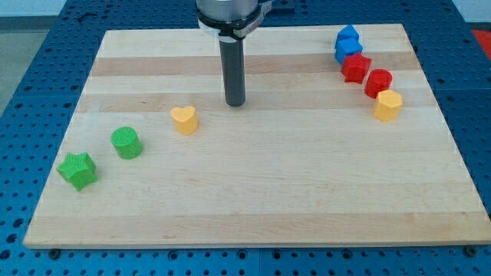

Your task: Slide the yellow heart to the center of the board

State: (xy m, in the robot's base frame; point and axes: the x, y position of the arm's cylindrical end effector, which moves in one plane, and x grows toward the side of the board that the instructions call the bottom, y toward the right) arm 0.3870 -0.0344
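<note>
Wooden board (253, 199) carries the yellow heart (184, 119) left of centre; the bare rod's tip (235, 103), no claw, stands just up-right, poorly placed to push it rightward.

My tip (235, 103) rested on the board (253, 207) above its middle, nearer the top edge, with the yellow heart (184, 119) just to its left and slightly lower. A green cylinder (126, 143) and green star (77, 170) trailed toward the bottom-left corner. Near the top-right corner, two blue blocks (348, 44), a red star (356, 68), a red cylinder (378, 82) and a yellow block (388, 105) ran in a line down the right edge.
</note>
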